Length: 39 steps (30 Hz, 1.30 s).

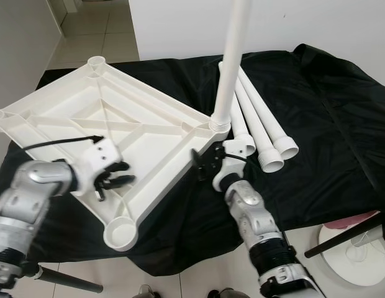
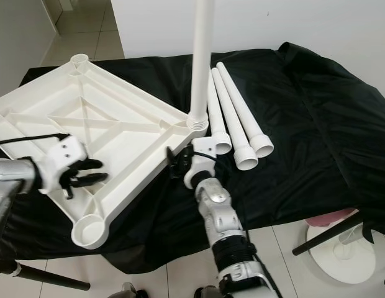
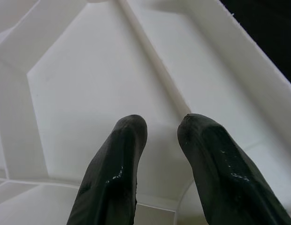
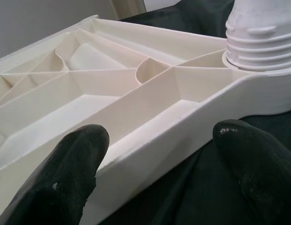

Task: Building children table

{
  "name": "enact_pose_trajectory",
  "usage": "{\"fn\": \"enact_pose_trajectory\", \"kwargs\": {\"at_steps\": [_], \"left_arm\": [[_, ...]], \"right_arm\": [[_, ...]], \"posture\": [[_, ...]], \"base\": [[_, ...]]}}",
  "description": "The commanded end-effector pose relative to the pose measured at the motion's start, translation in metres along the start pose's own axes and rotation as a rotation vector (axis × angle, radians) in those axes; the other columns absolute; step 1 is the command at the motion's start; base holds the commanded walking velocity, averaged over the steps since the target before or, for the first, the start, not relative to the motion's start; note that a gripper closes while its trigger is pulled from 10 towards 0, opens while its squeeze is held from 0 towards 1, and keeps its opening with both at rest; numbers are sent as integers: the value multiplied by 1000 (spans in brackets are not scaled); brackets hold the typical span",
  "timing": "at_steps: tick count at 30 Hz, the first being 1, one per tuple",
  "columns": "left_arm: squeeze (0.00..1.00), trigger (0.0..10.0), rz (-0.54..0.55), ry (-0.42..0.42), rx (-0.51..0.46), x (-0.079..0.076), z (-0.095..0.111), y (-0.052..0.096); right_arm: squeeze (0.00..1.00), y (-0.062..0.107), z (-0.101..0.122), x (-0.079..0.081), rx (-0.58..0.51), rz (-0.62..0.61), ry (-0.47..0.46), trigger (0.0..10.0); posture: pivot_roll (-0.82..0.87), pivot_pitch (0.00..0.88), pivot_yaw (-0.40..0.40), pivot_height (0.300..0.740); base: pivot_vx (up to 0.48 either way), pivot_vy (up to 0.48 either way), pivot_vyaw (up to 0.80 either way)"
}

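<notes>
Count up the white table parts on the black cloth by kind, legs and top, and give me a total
Table top, upside down: 1
Leg screwed upright into a corner socket: 1
Loose legs lying on the cloth: 3
Total: 5 white parts

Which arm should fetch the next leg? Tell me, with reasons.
Right, probably. The right gripper hangs open at the tabletop edge near the mounted leg, close to the three loose legs. The left gripper sits over the tabletop's ribs, farther away.

Head cams down; wrist cams close-up.
</notes>
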<state>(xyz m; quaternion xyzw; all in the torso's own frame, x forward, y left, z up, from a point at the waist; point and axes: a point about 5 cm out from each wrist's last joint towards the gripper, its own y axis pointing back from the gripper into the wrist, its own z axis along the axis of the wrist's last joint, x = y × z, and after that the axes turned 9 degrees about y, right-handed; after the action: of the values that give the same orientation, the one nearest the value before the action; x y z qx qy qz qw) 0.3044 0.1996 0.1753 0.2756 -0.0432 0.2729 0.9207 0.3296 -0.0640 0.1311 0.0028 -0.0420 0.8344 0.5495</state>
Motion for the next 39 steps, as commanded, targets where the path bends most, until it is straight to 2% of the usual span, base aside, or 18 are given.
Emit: {"fn": "enact_pose_trajectory", "kwargs": {"at_steps": [1,2,3,5,6,7,8,10,14,18,25,32,34,36,39], "left_arm": [[0,10000,-4,20,-6,-5,-1,-3],[0,10000,-9,22,-17,-8,0,-6],[0,10000,-9,22,-17,-8,0,-6],[0,10000,-33,26,-57,-19,8,-17],[0,10000,-33,26,-57,-19,8,-17],[0,10000,-62,33,-94,-30,16,-28],[0,10000,-62,33,-94,-30,16,-28],[0,10000,-83,44,-114,-40,20,-34],[0,10000,-91,46,-119,-43,21,-36],[0,10000,-113,67,-149,-56,29,-49],[0,10000,-124,90,-180,-66,39,-56],[0,10000,-98,88,-178,-61,39,-54],[0,10000,-67,81,-175,-55,39,-50],[0,10000,16,78,-171,-40,41,-39],[0,10000,48,68,-163,-34,42,-30]], "right_arm": [[0,-4,-3,4,21,23,-63,10000],[0,-7,-2,5,15,28,-106,10000],[0,-7,-2,5,15,28,-106,10000],[0,-15,2,3,-5,31,-185,10000],[0,-15,2,3,-5,31,-185,10000],[0,-23,7,-3,-30,17,-238,10000],[0,-23,7,-3,-30,17,-238,10000],[0,-29,10,-9,-41,0,-277,10000],[0,-30,11,-11,-42,-5,-287,10000],[0,-38,14,-19,-47,-23,-364,10000],[0,-43,13,-20,-43,-23,-402,10000],[0,-43,12,-20,-46,-22,-408,10000],[0,-41,11,-19,-48,-23,-404,10000],[0,-38,8,-20,-54,-21,-381,10000],[0,-35,6,-20,-60,-19,-357,10000]], "posture": [[27,92,14,740],[29,90,13,740],[29,90,13,740],[32,83,11,740],[32,83,11,740],[35,79,10,740],[35,79,10,740],[37,77,11,740],[37,77,11,740],[44,77,12,740],[43,90,12,740],[43,90,12,740],[41,102,12,740],[41,109,10,740],[41,109,10,740]], "base": [[0,0,0],[0,0,0],[0,0,0],[0,0,0],[0,0,0],[0,0,0],[0,0,0],[0,0,0],[0,0,0],[0,0,0],[0,0,0],[0,0,0],[0,0,0],[0,0,0],[0,0,0]]}}
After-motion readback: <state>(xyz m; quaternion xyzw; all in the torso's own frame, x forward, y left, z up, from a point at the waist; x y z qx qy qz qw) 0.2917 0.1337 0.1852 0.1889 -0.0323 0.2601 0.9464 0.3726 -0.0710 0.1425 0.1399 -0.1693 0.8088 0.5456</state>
